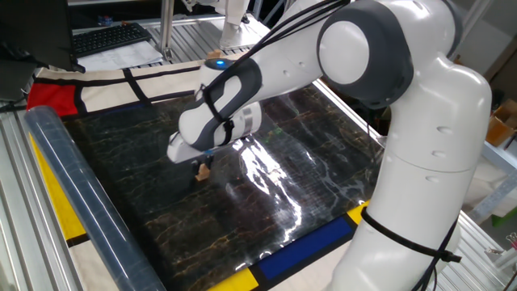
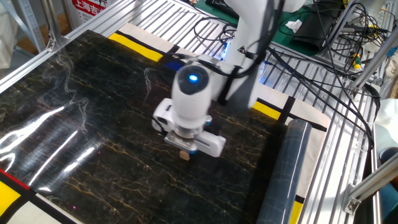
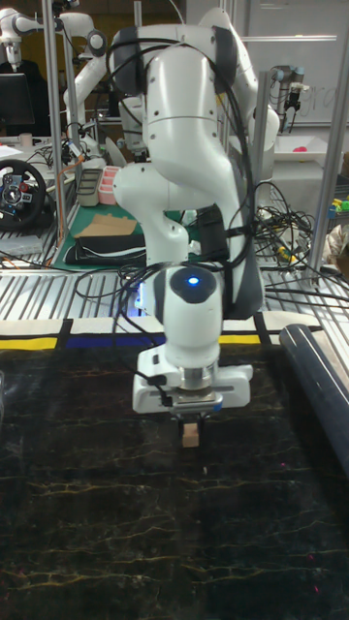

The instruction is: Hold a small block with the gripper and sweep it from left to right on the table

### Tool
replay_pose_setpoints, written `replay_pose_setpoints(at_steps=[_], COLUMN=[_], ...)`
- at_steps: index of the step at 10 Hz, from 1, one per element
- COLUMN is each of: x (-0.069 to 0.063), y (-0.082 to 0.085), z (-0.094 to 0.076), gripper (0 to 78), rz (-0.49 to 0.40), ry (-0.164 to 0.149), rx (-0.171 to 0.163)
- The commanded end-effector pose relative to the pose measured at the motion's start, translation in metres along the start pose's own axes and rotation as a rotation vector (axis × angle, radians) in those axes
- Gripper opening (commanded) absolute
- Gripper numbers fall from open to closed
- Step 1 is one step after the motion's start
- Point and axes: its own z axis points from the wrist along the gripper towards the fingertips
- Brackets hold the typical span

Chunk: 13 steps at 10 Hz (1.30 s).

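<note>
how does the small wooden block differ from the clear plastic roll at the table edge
The small block is a tiny tan wooden cube; the clear plastic roll is a long see-through cylinder, far bigger. The block is pinched in the gripper over the dark middle of the table; the roll lies free along the table's edge. Both are low at the tabletop.
</note>
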Motion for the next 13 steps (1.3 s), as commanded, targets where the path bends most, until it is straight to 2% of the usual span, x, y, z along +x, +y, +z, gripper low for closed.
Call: replay_pose_setpoints(at_steps=[1, 4, 7, 11, 13], x=[0.018, 0.019, 0.02, 0.019, 0.017], y=[0.075, 0.083, 0.083, 0.079, 0.073], z=[0.008, 0.007, 0.006, 0.008, 0.011], gripper=[1.2, 1.2, 1.2, 1.2, 1.2], rz=[0.069, 0.074, 0.086, 0.1, 0.098], ry=[0.012, 0.013, 0.012, 0.011, 0.001], rx=[-0.008, -0.012, -0.009, -0.006, 0.004])
